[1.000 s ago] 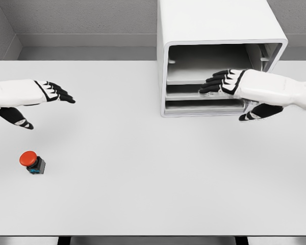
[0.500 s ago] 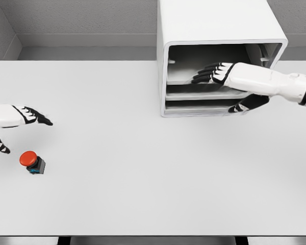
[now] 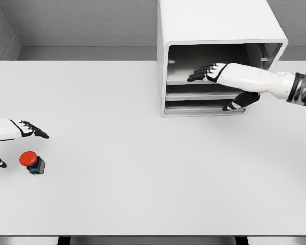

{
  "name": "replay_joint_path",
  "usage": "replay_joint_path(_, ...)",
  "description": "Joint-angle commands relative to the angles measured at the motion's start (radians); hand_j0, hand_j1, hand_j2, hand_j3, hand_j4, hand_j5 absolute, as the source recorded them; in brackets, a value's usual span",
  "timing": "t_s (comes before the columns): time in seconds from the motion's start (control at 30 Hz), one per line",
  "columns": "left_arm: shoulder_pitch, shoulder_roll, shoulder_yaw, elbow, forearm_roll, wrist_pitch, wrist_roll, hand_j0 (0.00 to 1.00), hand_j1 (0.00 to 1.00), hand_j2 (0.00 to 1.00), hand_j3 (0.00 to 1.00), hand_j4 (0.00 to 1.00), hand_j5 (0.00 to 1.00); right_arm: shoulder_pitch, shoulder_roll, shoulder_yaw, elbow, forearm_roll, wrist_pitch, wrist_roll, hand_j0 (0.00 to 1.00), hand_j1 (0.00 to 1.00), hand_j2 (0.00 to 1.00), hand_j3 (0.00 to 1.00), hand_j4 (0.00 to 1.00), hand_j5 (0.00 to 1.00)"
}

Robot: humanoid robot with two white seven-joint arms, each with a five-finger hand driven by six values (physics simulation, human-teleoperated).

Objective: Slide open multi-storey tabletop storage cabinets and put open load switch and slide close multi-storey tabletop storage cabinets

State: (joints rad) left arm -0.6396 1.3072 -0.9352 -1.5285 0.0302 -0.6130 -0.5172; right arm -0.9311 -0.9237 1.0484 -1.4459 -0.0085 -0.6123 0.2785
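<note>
The load switch (image 3: 31, 161), a red round button on a dark block, sits on the white table (image 3: 143, 168) at the lower left. My left hand (image 3: 18, 145) hovers open just above and left of it, fingers spread around it without touching. The white storage cabinet (image 3: 214, 30) stands at the back right, its front showing stacked drawer trays (image 3: 204, 94). My right hand (image 3: 217, 87) is open, its fingers reaching over the top tray's front edge and the thumb hanging low by the bottom tray.
A grey wall runs behind the table. The table's front edge lies near the bottom of the view, and its left edge is close to the switch.
My left hand dropped down and left, coming close to the switch. My right hand pushed further left and into the cabinet's top level.
</note>
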Motion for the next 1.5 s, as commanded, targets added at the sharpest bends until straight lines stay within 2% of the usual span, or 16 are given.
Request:
replay_joint_path(0.0,0.000,-0.002,0.003,-0.015,0.008,0.002,0.000,1.00,1.00,1.00,1.00,1.00,1.00,0.000,0.016,-0.002,0.031,-0.004,0.001,0.014,1.00,1.00,1.00,1.00,1.00,1.00)
replay_joint_path(0.1,0.000,-0.002,0.001,-0.035,0.008,0.002,0.000,1.00,1.00,1.00,1.00,1.00,1.00,-0.003,0.048,-0.007,0.105,-0.004,0.001,0.036,1.00,1.00,1.00,1.00,1.00,1.00)
replay_joint_path(0.17,0.003,-0.002,-0.002,-0.041,0.008,0.002,0.000,1.00,1.00,1.00,1.00,1.00,1.00,-0.006,0.049,-0.010,0.119,-0.004,0.001,0.037,1.00,1.00,1.00,1.00,1.00,1.00)
replay_joint_path(0.2,0.023,0.000,0.003,-0.045,0.007,0.002,0.000,1.00,1.00,1.00,1.00,1.00,1.00,-0.006,0.055,-0.011,0.139,-0.001,0.001,0.038,1.00,1.00,1.00,1.00,1.00,1.00)
replay_joint_path(0.33,0.035,0.009,0.003,-0.064,0.008,0.002,0.000,1.00,1.00,1.00,1.00,1.00,1.00,-0.005,0.097,-0.024,0.166,0.004,0.001,0.057,1.00,1.00,1.00,1.00,1.00,1.00)
replay_joint_path(0.43,0.034,0.000,0.003,-0.076,0.005,0.002,-0.001,1.00,1.00,1.00,1.00,1.00,1.00,-0.003,0.102,-0.024,0.170,0.019,0.001,0.057,1.00,1.00,1.00,1.00,1.00,1.00)
replay_joint_path(0.63,0.041,0.000,-0.001,-0.087,0.004,0.002,-0.001,1.00,1.00,1.00,1.00,1.00,1.00,-0.003,0.121,-0.042,0.225,0.025,0.001,0.059,1.00,1.00,1.00,1.00,1.00,1.00)
replay_joint_path(0.77,0.038,0.000,0.001,-0.087,-0.026,0.002,-0.003,1.00,1.00,1.00,1.00,1.00,1.00,0.008,0.141,-0.062,0.254,0.056,0.001,0.059,1.00,1.00,1.00,1.00,1.00,1.00)
replay_joint_path(0.93,0.032,-0.008,0.001,-0.085,-0.047,0.002,-0.003,1.00,1.00,1.00,1.00,1.00,1.00,0.011,0.141,-0.062,0.248,0.059,0.001,0.059,1.00,1.00,1.00,1.00,1.00,1.00)
replay_joint_path(1.17,0.034,-0.029,0.001,-0.101,-0.072,0.002,-0.003,1.00,1.00,1.00,1.00,1.00,1.00,0.037,0.121,-0.064,0.200,0.061,0.001,0.056,1.00,1.00,1.00,1.00,1.00,1.00)
replay_joint_path(1.3,0.037,-0.029,-0.001,-0.099,-0.084,0.002,-0.003,1.00,1.00,1.00,1.00,1.00,1.00,0.046,0.080,-0.070,0.134,0.059,0.001,0.056,1.00,1.00,1.00,1.00,1.00,1.00)
replay_joint_path(1.37,0.038,-0.029,-0.002,-0.096,-0.087,0.002,-0.004,0.94,0.94,0.94,0.94,0.94,0.94,0.049,0.049,-0.071,0.093,0.058,0.001,0.051,1.00,1.00,1.00,1.00,1.00,1.00)
replay_joint_path(1.47,0.038,-0.031,-0.002,-0.093,-0.107,0.002,-0.004,0.93,0.93,0.93,0.93,0.93,0.93,0.052,0.026,-0.073,0.058,0.058,0.001,0.050,1.00,1.00,1.00,1.00,1.00,1.00)
